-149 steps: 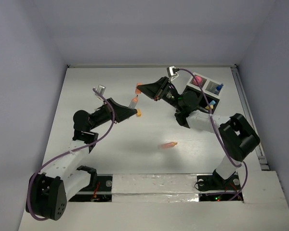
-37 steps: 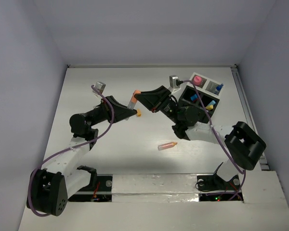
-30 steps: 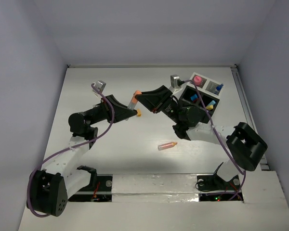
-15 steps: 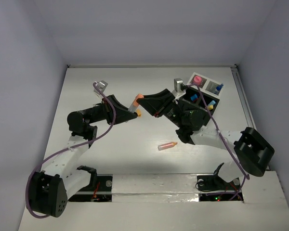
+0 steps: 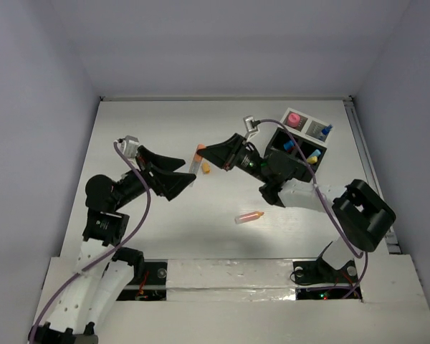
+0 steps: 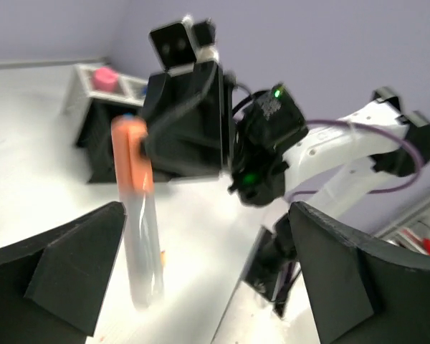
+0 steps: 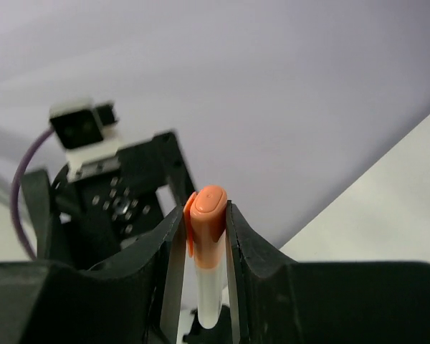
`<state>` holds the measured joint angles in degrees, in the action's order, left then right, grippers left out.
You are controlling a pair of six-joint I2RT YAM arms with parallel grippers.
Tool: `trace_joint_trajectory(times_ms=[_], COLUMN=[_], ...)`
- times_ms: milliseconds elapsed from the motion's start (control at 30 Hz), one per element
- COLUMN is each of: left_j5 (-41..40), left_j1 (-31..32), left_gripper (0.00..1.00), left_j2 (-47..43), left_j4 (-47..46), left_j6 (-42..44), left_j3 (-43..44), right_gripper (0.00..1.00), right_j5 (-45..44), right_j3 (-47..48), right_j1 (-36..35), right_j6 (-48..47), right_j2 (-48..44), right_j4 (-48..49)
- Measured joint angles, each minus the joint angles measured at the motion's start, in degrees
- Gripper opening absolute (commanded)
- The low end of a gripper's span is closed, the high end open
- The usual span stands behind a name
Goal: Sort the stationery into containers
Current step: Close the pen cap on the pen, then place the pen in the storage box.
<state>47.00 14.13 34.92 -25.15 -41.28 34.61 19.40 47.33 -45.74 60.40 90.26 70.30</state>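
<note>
My right gripper (image 5: 203, 153) is shut on a clear orange-capped pen (image 5: 197, 159), which it holds upright above the table; in the right wrist view the pen (image 7: 206, 244) sits pinched between both fingers. My left gripper (image 5: 184, 172) stands open just left of the pen and does not touch it. In the left wrist view the pen (image 6: 137, 229) hangs between the wide-apart fingers. A second orange-tipped stick (image 5: 249, 217) lies on the table. The black divided container (image 5: 305, 122) at the back right holds a pink round piece (image 5: 293, 118) and blue and yellow pieces.
A small orange piece (image 5: 206, 169) lies on the table beneath the held pen. The container (image 6: 93, 107) shows behind the right gripper in the left wrist view. Walls close the table at the back and on both sides.
My left gripper has opened, let go of the pen and drawn back to the left. The right gripper keeps the pen and has shifted slightly left.
</note>
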Motion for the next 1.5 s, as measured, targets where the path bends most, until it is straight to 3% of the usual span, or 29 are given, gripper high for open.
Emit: trace_joint_trajectory(times_ms=[200, 333, 467, 667, 800, 1033, 1433, 1500], left_j5=[-8.5, -11.6, -13.1, -14.4, -15.3, -16.4, -17.7, -17.8], left_j1=[0.0, 0.0, 0.5, 3.8, 5.6, 7.0, 7.6, 7.6], left_gripper=[0.99, 0.99, 0.99, 0.99, 0.99, 0.99, 0.99, 0.99], left_j2=[-7.3, -8.3, -7.0, -6.8, -7.6, -8.5, -8.9, -8.9], left_j4=[18.3, 21.8, 25.1, 28.3, 29.1, 29.6, 29.8, 29.8], left_j6=[11.7, 16.2, 18.9, 20.7, 21.1, 21.3, 21.4, 21.4], left_j3=[3.1, 3.3, 2.1, 1.5, 1.5, 1.5, 1.4, 1.4], right_gripper=[0.0, 0.0, 0.0, 0.0, 0.0, 0.0, 0.0, 0.06], right_j5=[-1.2, -3.3, -15.9, -37.4, -47.5, -55.8, -58.4, -57.7], right_j3=[1.5, -2.7, -3.1, -2.7, -2.7, -4.3, -5.2, -5.2], right_j1=[6.9, 13.5, 19.5, 21.2, 23.4, 26.4, 29.9, 29.9], right_j6=[1.2, -4.0, -17.1, -34.5, -41.8, -47.5, -51.0, -50.5], right_j2=[1.6, -7.0, -23.0, -36.5, -35.6, -30.9, -22.3, -21.1], right_j4=[-0.2, -9.2, -30.1, -46.4, -52.5, -56.6, -52.6, -52.7])
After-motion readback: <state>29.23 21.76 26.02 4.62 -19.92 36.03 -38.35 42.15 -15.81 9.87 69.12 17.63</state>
